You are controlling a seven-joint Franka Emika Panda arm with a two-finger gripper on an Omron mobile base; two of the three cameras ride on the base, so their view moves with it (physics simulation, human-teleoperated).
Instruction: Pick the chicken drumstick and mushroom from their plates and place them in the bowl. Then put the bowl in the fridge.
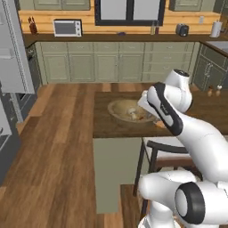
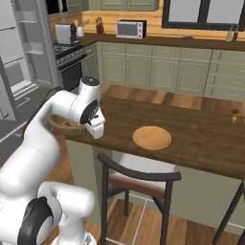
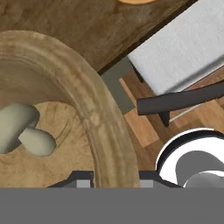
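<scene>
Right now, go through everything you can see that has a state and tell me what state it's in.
bowl: held upright above the counter, gripper fingers astride its rim
mushroom: inside the bowl, lying on its side
plate: flat on the counter, nothing on it
gripper: closed on the bowl rim
fridge: door open

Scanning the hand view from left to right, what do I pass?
Mushroom lying in the bowl → the bowl's raised rim → edge of the counter → the chair's dark backrest bar with its pale seat above it in the picture.
</scene>
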